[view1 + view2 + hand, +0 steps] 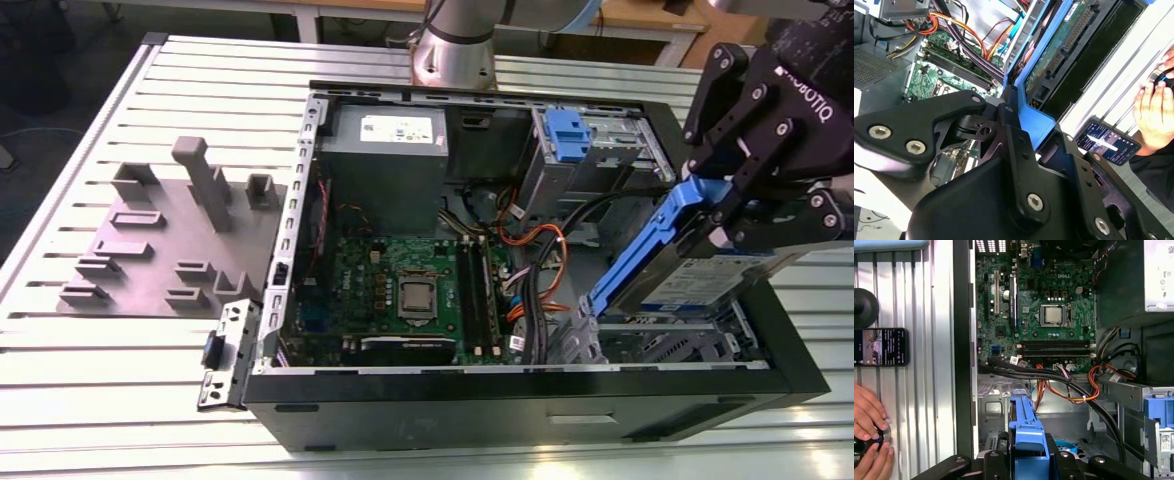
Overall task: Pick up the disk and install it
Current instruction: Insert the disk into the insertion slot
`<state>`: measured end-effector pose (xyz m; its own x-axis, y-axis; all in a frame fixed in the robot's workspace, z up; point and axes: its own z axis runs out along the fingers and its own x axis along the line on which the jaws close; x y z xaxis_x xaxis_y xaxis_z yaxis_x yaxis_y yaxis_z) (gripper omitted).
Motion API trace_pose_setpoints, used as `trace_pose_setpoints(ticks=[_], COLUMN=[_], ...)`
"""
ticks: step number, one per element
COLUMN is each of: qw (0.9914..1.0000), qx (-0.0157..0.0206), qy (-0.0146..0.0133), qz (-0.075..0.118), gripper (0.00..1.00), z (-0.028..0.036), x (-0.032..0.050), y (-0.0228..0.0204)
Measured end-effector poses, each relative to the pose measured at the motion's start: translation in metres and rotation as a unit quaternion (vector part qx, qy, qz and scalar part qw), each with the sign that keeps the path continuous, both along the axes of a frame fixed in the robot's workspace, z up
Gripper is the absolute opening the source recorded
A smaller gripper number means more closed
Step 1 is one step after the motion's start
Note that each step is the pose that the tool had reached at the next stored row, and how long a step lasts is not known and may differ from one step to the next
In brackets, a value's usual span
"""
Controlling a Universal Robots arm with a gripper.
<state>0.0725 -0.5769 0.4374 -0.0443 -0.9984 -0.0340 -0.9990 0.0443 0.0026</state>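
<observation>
Jaws of the gripper (747,205) are clamped on the disk (681,270), gripping its blue carrier and holding it tilted above the drive bay at the exterior view's right end of the open case (534,385). On the slatted surface (929,315) beside the case lies a phone (881,347), with a hand (866,415) near it.

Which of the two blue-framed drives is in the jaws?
The disk, tilted over the case's front bay at the exterior view's right, is clamped by the gripper. The other drive carrier sits mounted near the power supply, untouched.
</observation>
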Motion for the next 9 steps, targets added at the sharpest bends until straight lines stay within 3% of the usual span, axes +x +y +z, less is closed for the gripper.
trace_pose_setpoints(ticks=[9], qw=[1.00000], qx=[0.0001], qy=[0.0000], qz=[0.000], gripper=[0.37], z=[-0.0031], x=[0.0003], y=[0.0000])
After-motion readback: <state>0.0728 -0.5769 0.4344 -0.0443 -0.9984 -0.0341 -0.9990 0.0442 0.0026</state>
